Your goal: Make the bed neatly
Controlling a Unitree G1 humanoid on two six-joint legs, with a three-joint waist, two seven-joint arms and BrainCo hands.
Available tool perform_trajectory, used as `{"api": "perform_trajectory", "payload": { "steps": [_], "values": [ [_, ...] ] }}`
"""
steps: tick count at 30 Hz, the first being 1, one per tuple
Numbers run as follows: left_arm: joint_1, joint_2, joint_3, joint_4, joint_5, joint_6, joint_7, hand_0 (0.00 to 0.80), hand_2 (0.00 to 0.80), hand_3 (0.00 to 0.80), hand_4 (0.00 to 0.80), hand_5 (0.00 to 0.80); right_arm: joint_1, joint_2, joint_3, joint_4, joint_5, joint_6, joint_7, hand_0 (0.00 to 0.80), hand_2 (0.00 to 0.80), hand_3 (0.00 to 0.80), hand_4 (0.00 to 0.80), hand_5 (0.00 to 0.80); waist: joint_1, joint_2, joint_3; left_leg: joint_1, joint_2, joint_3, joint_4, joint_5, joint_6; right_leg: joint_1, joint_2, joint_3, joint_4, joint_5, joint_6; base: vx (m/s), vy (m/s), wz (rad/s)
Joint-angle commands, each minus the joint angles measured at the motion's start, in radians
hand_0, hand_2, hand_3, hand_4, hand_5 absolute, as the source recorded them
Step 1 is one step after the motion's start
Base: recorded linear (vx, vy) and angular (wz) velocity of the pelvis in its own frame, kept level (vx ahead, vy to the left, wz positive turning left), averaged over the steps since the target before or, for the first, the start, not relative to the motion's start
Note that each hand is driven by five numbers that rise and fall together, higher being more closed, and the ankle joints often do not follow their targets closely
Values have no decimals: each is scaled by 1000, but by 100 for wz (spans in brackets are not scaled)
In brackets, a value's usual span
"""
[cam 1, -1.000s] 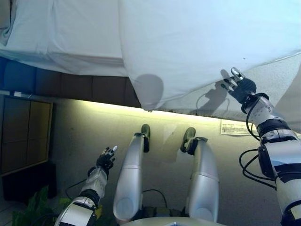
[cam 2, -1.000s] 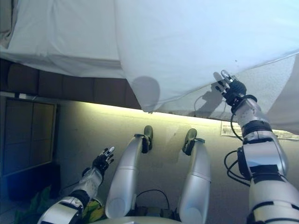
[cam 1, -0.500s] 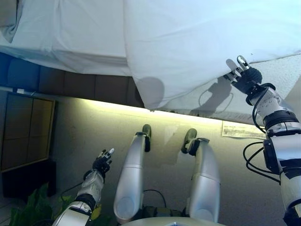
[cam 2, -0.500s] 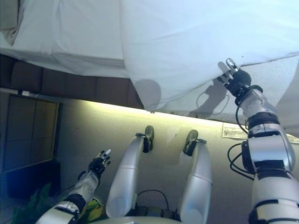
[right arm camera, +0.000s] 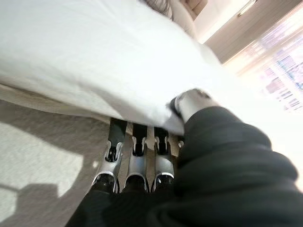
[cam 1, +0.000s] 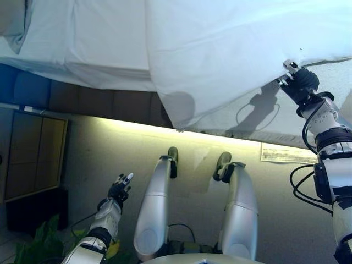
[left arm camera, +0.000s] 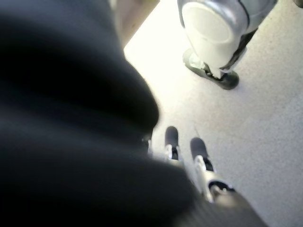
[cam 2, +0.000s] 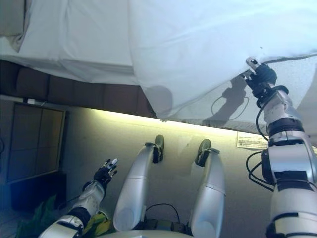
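White soft blanket (cam 1: 220,49) hangs over bed (cam 1: 341,88) edge; right hand (cam 1: 300,82) pinches its hem, thumb on top. Left hand (cam 1: 118,190) open, low. Bed not smooth yet.

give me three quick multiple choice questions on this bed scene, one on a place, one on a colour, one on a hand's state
1. Where is the right hand?
A. at the hanging edge of the white duvet
B. low beside the robot's leg
C. on the pillow

2. What colour is the duvet?
A. blue
B. white
C. brown

3. How is the left hand?
A. shut on the duvet
B. open, holding nothing
C. pressing on the mattress

Answers:
1. A: the right hand is raised to the lower edge of the duvet where it hangs over the mattress, its fingers under the cloth in its wrist view.
2. B: the duvet is white across the whole bed in both eye views.
3. B: the left hand hangs low over the floor, fingers relaxed, far from the bed.
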Motion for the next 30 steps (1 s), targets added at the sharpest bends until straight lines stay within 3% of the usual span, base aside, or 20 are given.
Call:
{"api": "perform_trajectory", "payload": {
  "steps": [1,11,16,24,25,30],
  "values": [
    [77,37,10,1,23,-32,-11,0,0,0,0,0,-57,-72,-5,-58,44,-60,42,800,800,800,800,800,19,6,-35,56,19,0,-42,-12,13,59,-12,43,-42,17,43,-7,-21,5],
    [72,48,16,-17,-19,-75,-43,0,0,0,0,0,-26,-63,-1,-56,42,-41,73,800,800,800,800,800,19,-13,-46,116,22,1,-80,-11,4,122,-3,25,-83,13,40,0,0,0],
    [38,64,17,-143,-65,-122,-50,0,0,0,0,0,39,-24,0,-86,22,-23,132,800,800,800,800,800,17,-31,-66,173,20,3,-107,-12,-2,191,-4,11,-128,19,49,11,-5,-2],
    [-104,123,-6,-320,-112,-84,41,0,0,0,0,0,112,90,43,-117,22,0,152,800,800,800,800,800,19,-71,-115,328,26,10,-222,11,-13,360,-10,-16,-257,48,73,52,-20,-4],
    [-133,126,-6,-337,-109,-70,69,0,0,0,0,0,119,109,48,-121,36,8,154,800,800,800,800,800,16,-78,-121,349,28,20,-265,55,-10,381,-11,-28,-299,86,68,35,-19,-13],
    [-253,111,-44,-349,-187,45,77,0,0,0,0,0,143,183,85,-172,45,22,133,800,800,800,800,800,-3,-102,-149,435,29,28,-364,88,-24,472,0,-34,-409,116,90,52,-30,-5]
  ]
}}
